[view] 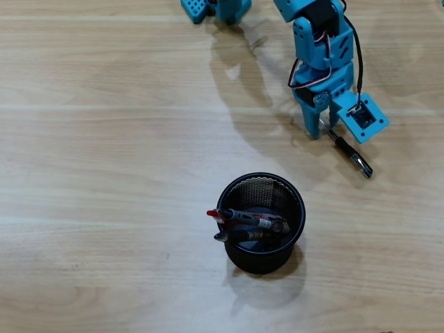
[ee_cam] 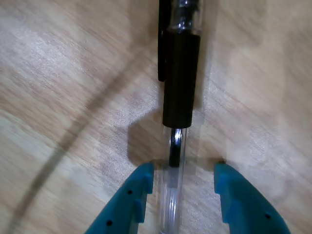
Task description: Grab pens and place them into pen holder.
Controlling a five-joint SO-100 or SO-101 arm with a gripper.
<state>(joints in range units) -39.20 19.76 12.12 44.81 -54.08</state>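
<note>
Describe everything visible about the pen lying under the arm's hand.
The pen has a clear barrel, a black cap or grip section and a black clip. It lies flat on the wooden table, apart from the pen holder. The blue hand straddles its clear barrel, fingers open; the left one is close to it.

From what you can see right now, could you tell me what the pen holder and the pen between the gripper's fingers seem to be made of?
Pen holder: likely black metal mesh, judging by its fine see-through grid. Pen: probably clear glossy plastic barrel with a matte black section, perhaps rubber.
</note>
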